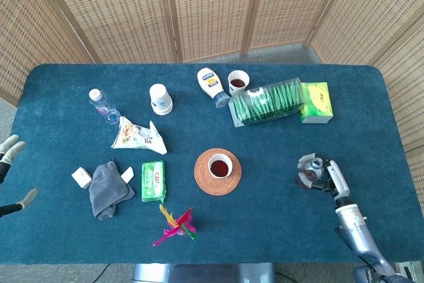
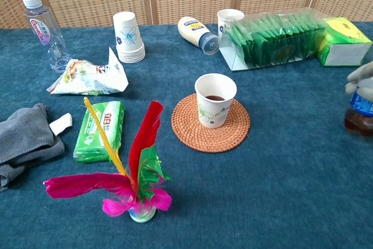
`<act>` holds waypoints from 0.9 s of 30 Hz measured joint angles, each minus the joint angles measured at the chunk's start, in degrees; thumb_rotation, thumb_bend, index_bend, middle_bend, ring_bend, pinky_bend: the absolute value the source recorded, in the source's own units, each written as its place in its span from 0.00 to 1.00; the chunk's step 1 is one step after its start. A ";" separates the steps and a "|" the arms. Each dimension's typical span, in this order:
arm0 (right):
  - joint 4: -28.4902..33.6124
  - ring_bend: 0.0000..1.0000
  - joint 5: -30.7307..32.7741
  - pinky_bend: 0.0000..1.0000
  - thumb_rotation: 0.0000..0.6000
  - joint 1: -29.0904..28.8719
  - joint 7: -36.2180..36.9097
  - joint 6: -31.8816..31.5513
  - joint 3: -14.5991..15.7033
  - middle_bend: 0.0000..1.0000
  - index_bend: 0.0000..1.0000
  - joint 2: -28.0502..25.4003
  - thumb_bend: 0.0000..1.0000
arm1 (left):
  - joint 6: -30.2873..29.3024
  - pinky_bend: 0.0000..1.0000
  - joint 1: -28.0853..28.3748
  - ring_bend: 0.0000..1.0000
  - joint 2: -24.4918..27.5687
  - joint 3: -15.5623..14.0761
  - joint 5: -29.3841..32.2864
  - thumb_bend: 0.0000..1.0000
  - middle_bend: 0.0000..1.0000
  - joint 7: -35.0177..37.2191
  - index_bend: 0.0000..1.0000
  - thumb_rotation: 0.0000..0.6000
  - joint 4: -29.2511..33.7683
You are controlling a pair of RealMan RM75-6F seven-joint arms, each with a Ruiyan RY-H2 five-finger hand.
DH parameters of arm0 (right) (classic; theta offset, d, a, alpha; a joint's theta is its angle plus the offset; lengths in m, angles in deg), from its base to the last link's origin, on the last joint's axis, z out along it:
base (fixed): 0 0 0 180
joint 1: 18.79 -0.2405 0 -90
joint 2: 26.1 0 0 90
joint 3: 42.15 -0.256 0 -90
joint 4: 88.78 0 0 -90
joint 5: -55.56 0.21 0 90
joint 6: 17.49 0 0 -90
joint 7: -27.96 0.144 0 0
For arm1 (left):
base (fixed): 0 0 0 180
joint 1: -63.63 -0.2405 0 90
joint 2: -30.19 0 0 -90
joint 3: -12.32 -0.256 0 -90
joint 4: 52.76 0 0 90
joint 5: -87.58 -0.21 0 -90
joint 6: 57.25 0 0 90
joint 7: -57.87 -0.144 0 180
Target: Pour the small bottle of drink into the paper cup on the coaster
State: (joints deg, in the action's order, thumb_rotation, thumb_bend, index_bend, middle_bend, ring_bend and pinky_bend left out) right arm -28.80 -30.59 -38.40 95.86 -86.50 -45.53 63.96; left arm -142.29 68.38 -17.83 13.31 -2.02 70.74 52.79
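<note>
The paper cup [image 1: 219, 166] [image 2: 215, 101] stands on the round woven coaster [image 1: 203, 181] [image 2: 235, 136] at the table's middle, with dark drink in it. Far to its right, my right hand [image 1: 327, 175] [image 2: 362, 76] wraps its fingers around the small bottle [image 1: 309, 175] [image 2: 359, 112], which has a blue label and a little dark drink at its bottom. The bottle stands about upright, low over the table near the right edge; the chest view cuts it off at the frame border. My left hand [image 1: 9, 152] hangs off the table's left edge with its fingers apart, holding nothing.
At the back stand a green tea-bag box [image 1: 271, 103], a second cup of drink [image 1: 238, 81], a mayonnaise bottle [image 1: 211, 87], a cup stack [image 1: 159, 98] and a water bottle [image 1: 103, 105]. A snack bag [image 1: 136, 136], grey cloth [image 1: 108, 189], tissue pack [image 1: 153, 181] and feather shuttlecock [image 2: 135, 176] lie left and front.
</note>
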 measured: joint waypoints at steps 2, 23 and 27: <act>2.65 0.27 -0.73 0.63 1.00 -0.24 -2.81 -0.40 0.12 0.53 0.49 -0.65 0.75 | -0.02 0.00 0.00 0.00 0.07 -0.11 -0.33 0.33 0.00 0.22 0.00 1.00 0.00; 25.91 0.32 2.80 0.63 1.00 -7.89 -32.53 6.49 -4.55 0.57 0.49 -4.90 0.74 | -0.19 0.00 0.10 0.00 1.22 -0.55 -1.32 0.33 0.00 5.04 0.00 1.00 -1.61; 26.64 0.33 3.86 0.63 1.00 -9.05 -35.19 7.74 -5.25 0.59 0.49 -4.68 0.74 | -0.43 0.00 0.04 0.00 1.31 -0.57 -1.41 0.33 0.00 5.47 0.00 1.00 -1.71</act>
State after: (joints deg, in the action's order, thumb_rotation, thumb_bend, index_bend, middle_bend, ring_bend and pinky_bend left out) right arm -2.17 -26.73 -47.45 60.66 -78.76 -50.78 59.29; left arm -142.72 68.42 -16.51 12.73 -3.43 76.21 51.08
